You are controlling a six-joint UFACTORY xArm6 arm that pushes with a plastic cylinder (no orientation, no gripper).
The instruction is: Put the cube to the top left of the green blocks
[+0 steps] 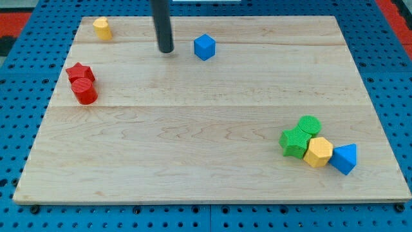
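Camera view has my tip (166, 50) just left of the blue cube (205, 47), a small gap between them, no fingers on this rod to speak of. Cube sits near the board's (193, 148) top edge, well apart from the green blocks (300, 136), up and left of them.

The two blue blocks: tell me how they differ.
The blue cube stands alone near the view's top, just right of my tip, apart from it. The blue wedge-like block sits at the view's lower right, against the yellow hexagonal block beside the green blocks. The cube shows square faces; the other block tapers to a point. Both share the same blue colour and look similar in size.
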